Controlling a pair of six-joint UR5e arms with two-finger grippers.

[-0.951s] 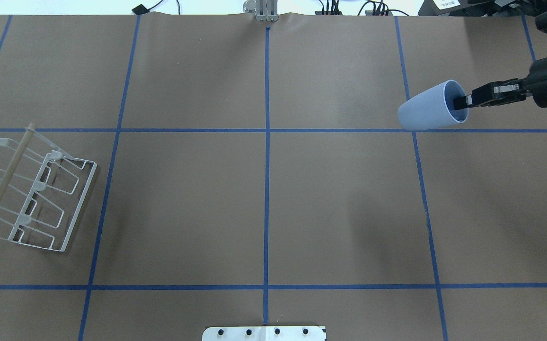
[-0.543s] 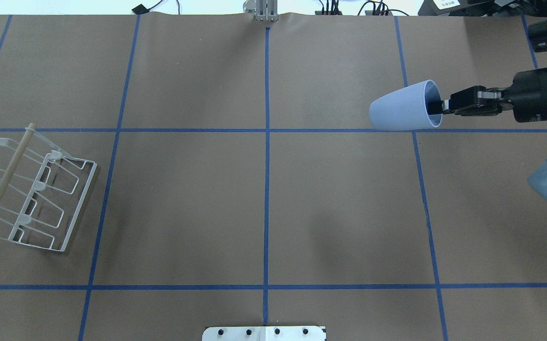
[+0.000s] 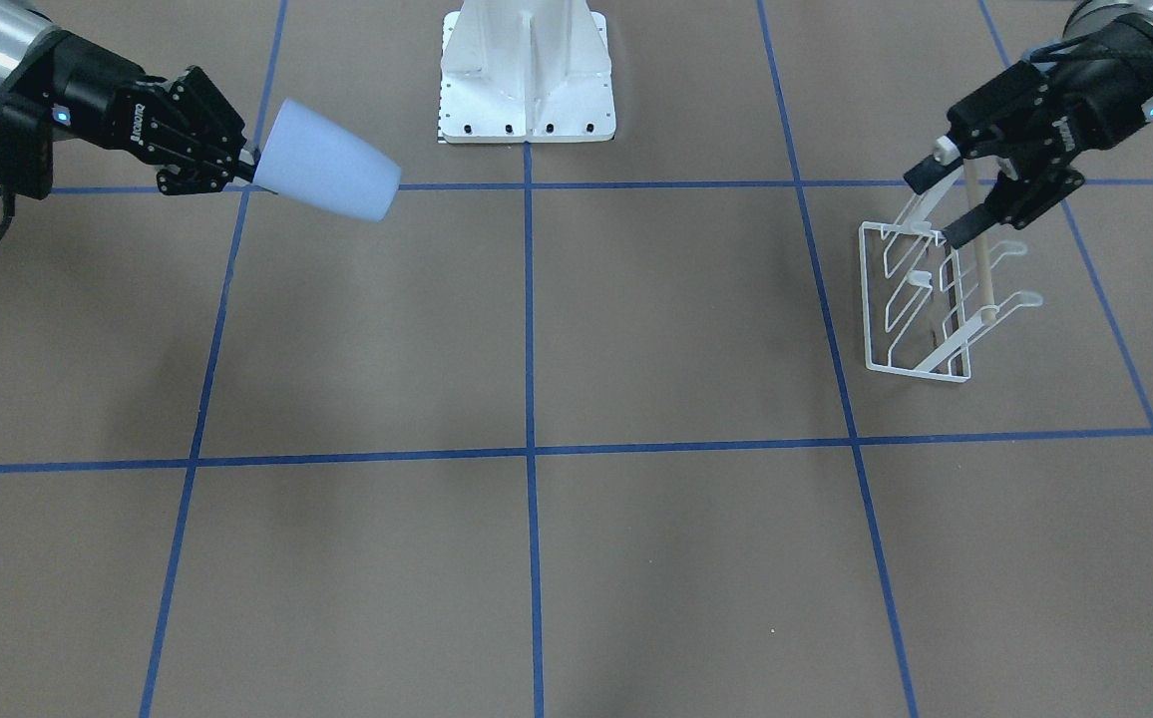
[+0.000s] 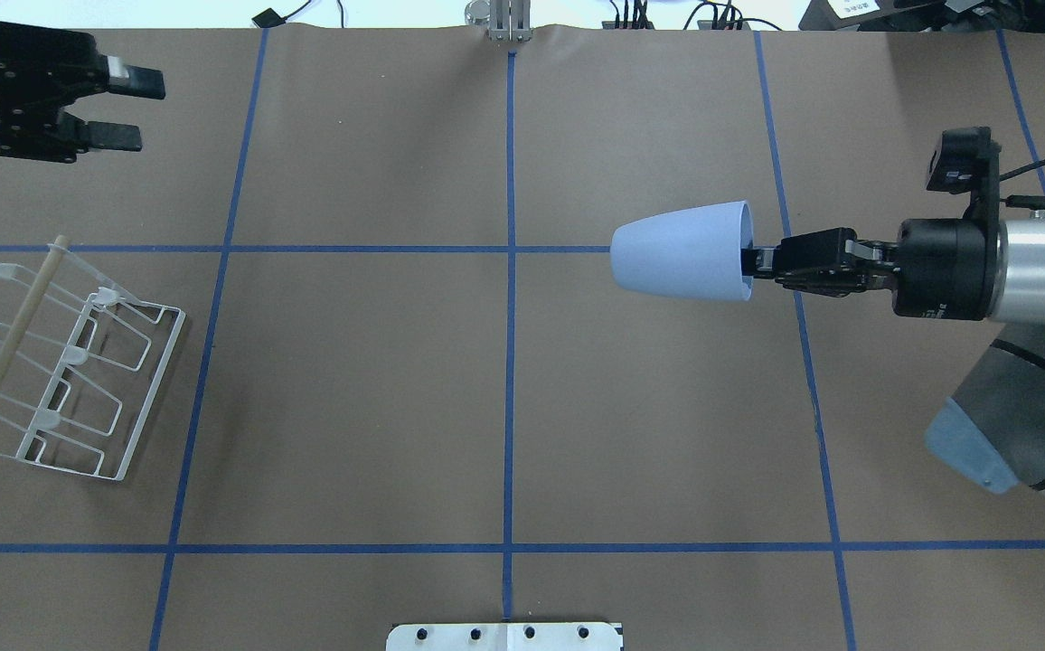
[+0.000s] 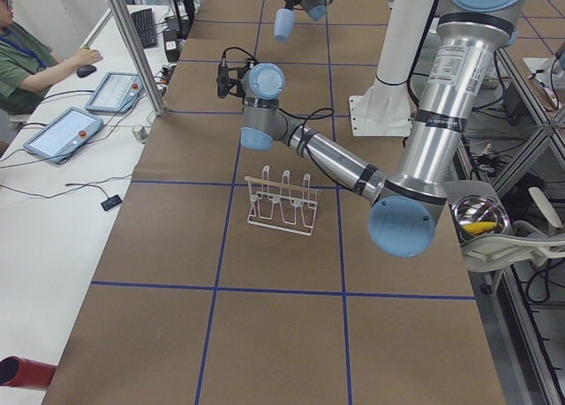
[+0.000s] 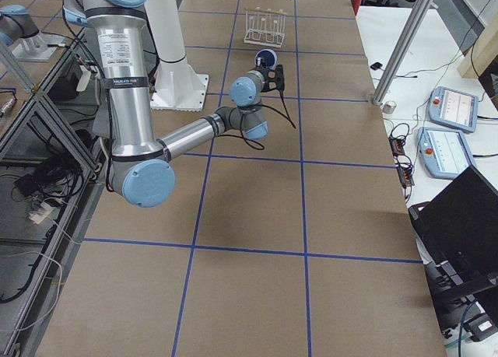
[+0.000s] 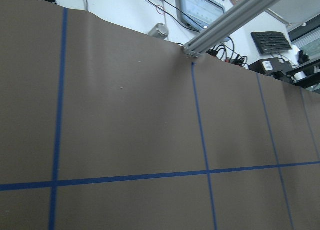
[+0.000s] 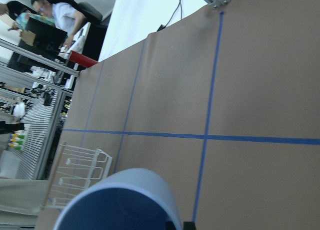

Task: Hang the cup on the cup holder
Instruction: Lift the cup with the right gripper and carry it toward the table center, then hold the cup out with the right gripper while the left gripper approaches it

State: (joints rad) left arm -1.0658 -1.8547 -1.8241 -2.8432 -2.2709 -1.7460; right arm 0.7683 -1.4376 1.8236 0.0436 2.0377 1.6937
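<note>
The pale blue cup point(image 4: 681, 250) hangs in the air on its side, base pointing toward the table's middle. My right gripper point(image 4: 757, 262) is shut on its rim, one finger inside. The cup also shows in the front view point(image 3: 327, 175) and the right wrist view point(image 8: 120, 200). The white wire cup holder point(image 4: 61, 362) with its wooden rod stands on the table at the left, also seen in the front view point(image 3: 926, 299). My left gripper point(image 4: 138, 110) is open and empty, raised beyond the holder's far end; in the front view point(image 3: 941, 206) it overlaps the holder's top.
The white robot pedestal base point(image 3: 527, 75) sits at the near-middle edge. Blue tape lines point(image 4: 509, 362) grid the brown table cover. An aluminium post point(image 4: 509, 23) stands at the far edge. An operator point(image 5: 18, 61) sits by tablets beside the table.
My right gripper has carried the cup leftward, from the far right to near the centre line. My left gripper has come into view at the top left, open.
</note>
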